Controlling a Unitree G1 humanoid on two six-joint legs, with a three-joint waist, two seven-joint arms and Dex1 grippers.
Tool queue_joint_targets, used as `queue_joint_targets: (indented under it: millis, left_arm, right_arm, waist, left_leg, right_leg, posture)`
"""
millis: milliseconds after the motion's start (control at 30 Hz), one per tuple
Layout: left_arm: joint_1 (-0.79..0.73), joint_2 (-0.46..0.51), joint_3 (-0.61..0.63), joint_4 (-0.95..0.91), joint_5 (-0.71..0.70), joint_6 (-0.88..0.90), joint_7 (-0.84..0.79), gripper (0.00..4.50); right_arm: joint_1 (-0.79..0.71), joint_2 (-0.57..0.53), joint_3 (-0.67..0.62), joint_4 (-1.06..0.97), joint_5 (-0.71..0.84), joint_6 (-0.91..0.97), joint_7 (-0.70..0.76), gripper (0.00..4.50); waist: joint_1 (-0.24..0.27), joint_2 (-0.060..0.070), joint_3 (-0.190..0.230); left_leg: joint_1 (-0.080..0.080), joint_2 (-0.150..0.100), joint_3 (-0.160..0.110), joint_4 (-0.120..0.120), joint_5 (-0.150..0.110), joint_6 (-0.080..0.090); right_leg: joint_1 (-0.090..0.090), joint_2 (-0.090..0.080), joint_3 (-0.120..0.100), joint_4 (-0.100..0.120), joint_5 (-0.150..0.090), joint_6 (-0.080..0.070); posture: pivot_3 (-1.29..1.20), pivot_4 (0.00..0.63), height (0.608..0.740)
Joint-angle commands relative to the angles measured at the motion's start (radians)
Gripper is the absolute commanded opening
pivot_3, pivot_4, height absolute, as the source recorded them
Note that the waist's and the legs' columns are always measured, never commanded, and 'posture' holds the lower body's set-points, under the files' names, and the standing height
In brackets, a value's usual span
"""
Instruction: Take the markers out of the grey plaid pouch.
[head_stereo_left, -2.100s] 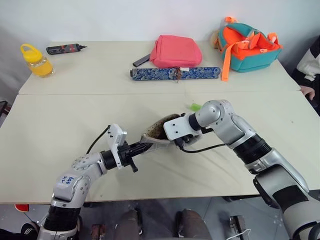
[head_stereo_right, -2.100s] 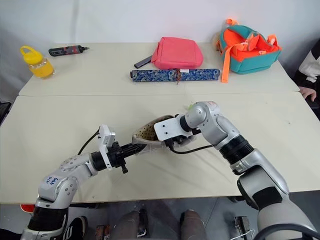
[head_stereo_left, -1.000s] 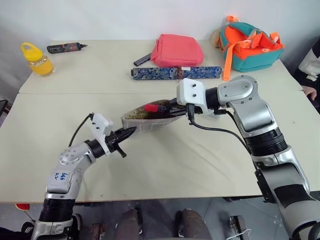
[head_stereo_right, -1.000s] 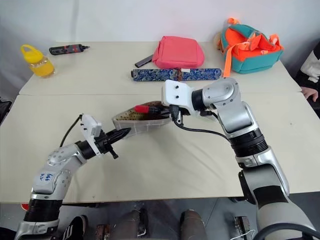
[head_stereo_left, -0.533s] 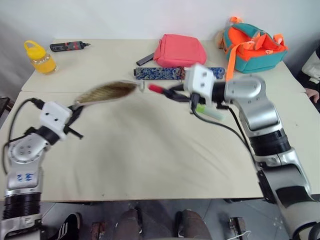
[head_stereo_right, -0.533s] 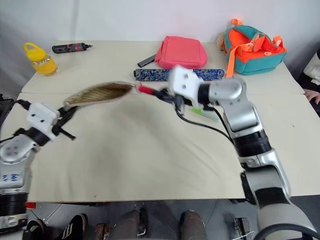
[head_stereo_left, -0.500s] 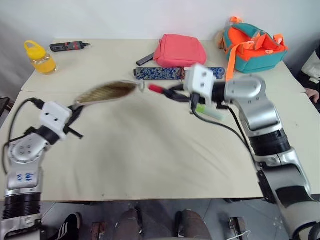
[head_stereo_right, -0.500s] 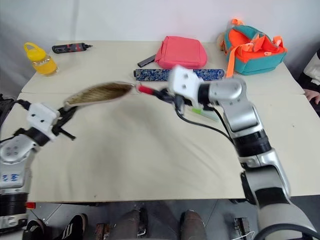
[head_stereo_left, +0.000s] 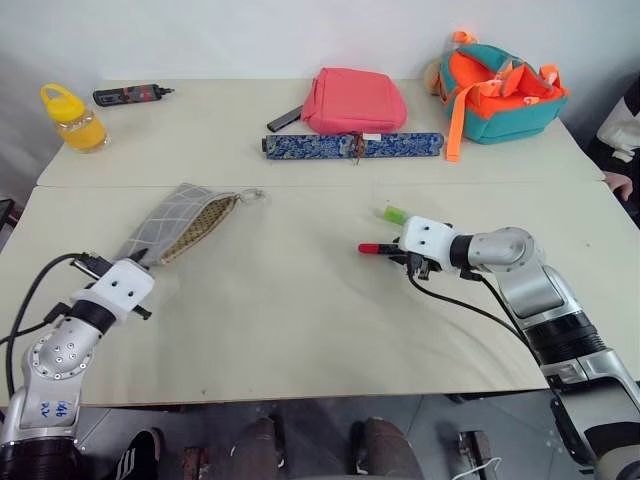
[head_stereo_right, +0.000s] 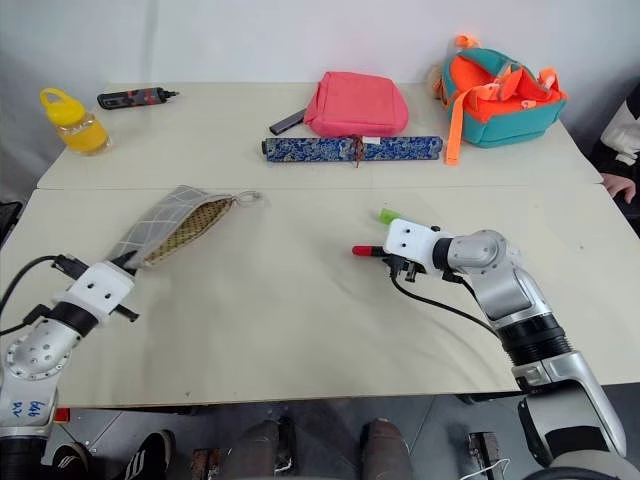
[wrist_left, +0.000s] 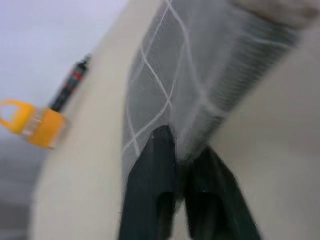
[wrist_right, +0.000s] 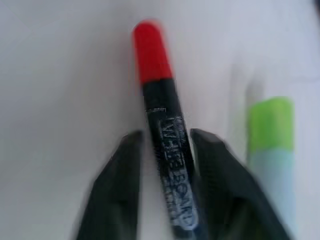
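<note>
Red marker now outside open grey plaid pouch.

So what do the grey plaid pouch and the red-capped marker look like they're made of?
The grey plaid pouch looks like woven fabric, matte, with thin white grid lines and a limp, sagging shape; its lining looks like brownish cloth. The red-capped marker appears to be smooth plastic: a black barrel with a printed label and a solid red cap, slightly glossy.

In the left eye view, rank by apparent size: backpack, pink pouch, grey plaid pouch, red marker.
1. Backpack, largest.
2. Pink pouch and grey plaid pouch look about alike; the plaid one lies nearer the camera, so I won't rank them.
3. Red marker, smallest by far.
</note>
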Motion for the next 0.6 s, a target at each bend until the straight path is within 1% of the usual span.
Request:
queue_joint_targets:
  millis: [33,167,233,300,400,500,600]
  left_arm:
    - [-0.011,-0.004,0.016,-0.070,-0.077,0.011,-0.036,1.36]
    - [0.006,-0.027,0.035,-0.136,-0.224,0.063,-0.113,2.64]
    - [0.041,-0.034,0.047,-0.188,-0.324,0.106,-0.175,3.27]
    - [0.079,-0.043,0.071,-0.226,-0.385,0.129,-0.203,3.86]
    - [0.137,-0.048,0.109,-0.277,-0.476,0.167,-0.249,3.86]
    - [0.202,-0.053,0.155,-0.341,-0.561,0.205,-0.284,3.86]
    - [0.258,-0.064,0.181,-0.397,-0.616,0.239,-0.298,3.86]
  right_arm:
    - [0.000,0.017,-0.027,-0.031,0.044,0.044,0.011,2.80]
    - [-0.010,0.065,-0.075,-0.077,0.142,0.104,0.028,4.16]
    - [-0.007,0.097,-0.109,-0.141,0.237,0.173,0.057,4.17]
    - [-0.005,0.132,-0.148,-0.200,0.323,0.228,0.061,4.17]
    - [0.027,0.151,-0.175,-0.274,0.401,0.259,0.068,4.17]
    - [0.125,0.151,-0.176,-0.377,0.462,0.260,0.084,4.17]
    - [0.216,0.133,-0.170,-0.455,0.504,0.260,0.108,4.17]
  waist:
    - [0.002,0.000,0.000]
    - [-0.001,0.000,0.000]
    - [-0.006,0.000,0.000]
    - [-0.008,0.000,0.000]
    - [-0.003,0.000,0.000]
    - [0.005,-0.001,-0.001]
    - [0.008,-0.002,-0.001]
  left_leg:
    - [0.000,0.000,0.000,0.000,0.000,0.000]
    - [0.000,0.000,0.000,0.000,0.000,0.000]
    - [0.000,0.001,0.000,-0.001,0.000,0.000]
    - [0.000,0.001,0.000,-0.001,0.000,0.000]
    - [0.000,0.001,0.000,-0.001,0.000,-0.001]
    - [0.000,0.001,0.000,-0.001,-0.001,0.000]
    - [0.000,0.002,-0.002,-0.001,-0.002,0.001]
  right_leg:
    - [0.000,0.000,0.000,0.000,0.000,0.000]
    - [0.000,0.000,0.000,0.000,0.000,0.000]
    - [-0.001,0.001,0.000,0.000,0.000,0.000]
    - [-0.001,0.001,0.000,0.000,0.000,0.000]
    - [-0.001,0.001,0.000,0.000,0.000,0.000]
    - [0.000,0.001,0.000,-0.001,0.000,0.000]
    - [0.002,0.000,-0.001,-0.003,0.000,0.000]
  posture:
    - [0.00,0.150,0.740]
    - [0.00,0.150,0.740]
    - [0.00,0.150,0.740]
    - [0.00,0.150,0.740]
    - [0.00,0.150,0.740]
    - [0.00,0.150,0.740]
    - [0.00,0.150,0.740]
